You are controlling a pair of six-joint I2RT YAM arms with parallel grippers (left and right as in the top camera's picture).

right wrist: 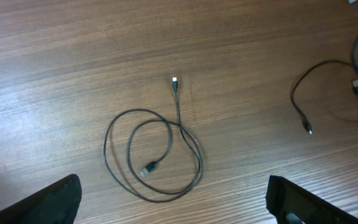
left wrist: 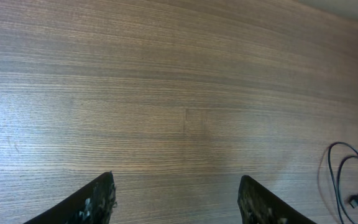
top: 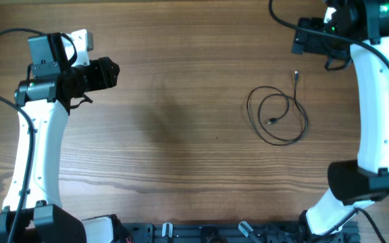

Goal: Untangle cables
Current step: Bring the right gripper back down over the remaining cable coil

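One thin black cable lies in a loose double loop on the wooden table, right of centre. The right wrist view shows its small plug pointing away and its wider plug inside the loop. A second thin cable with a plug lies apart at that view's right edge. My right gripper is open high above the table, with nothing between its fingers. My left gripper is open over bare wood at the far left, and the looped cable shows at its view's right edge.
The left arm stands along the left side and the right arm along the right, each trailing a thicker black lead. A black rail runs along the near table edge.
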